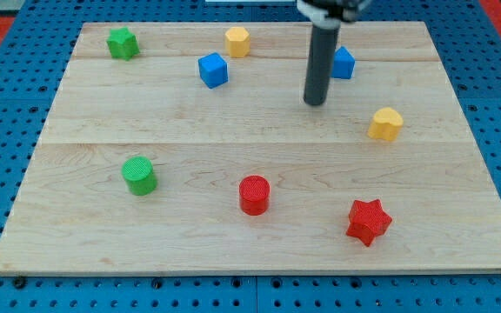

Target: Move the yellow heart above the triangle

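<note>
Pale wooden board (233, 165) on blue pegboard carries the blocks. My tip (316, 102), a bare rod with no fingers to open or close, sits left of and slightly farther than the yellow plastic heart block (386, 123) at mid-right. The blue triangular block (344, 63) lies beyond, partly hidden by the rod. I would circle to the heart's near side and push it away, passing right of the triangle. Its pointing direction and long axis are too small to judge.

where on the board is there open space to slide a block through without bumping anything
The widest bare band runs across the middle, between the blue cube above and the green cylinder and red cylinder below. It is crowded at the view's upper right: my tip stands beside the blue triangle, with the yellow heart to its right.
</note>
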Controlling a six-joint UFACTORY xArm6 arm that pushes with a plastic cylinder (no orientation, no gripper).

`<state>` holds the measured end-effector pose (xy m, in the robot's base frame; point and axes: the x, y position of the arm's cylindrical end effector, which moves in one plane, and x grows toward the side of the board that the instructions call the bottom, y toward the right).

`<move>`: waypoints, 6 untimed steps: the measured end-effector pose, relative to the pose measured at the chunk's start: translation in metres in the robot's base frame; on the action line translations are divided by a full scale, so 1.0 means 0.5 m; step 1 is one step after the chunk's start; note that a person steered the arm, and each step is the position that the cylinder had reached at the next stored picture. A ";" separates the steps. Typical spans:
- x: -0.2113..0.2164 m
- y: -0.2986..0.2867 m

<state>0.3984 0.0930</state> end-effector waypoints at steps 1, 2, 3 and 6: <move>0.076 0.110; 0.060 0.217; -0.015 0.287; -0.296 0.223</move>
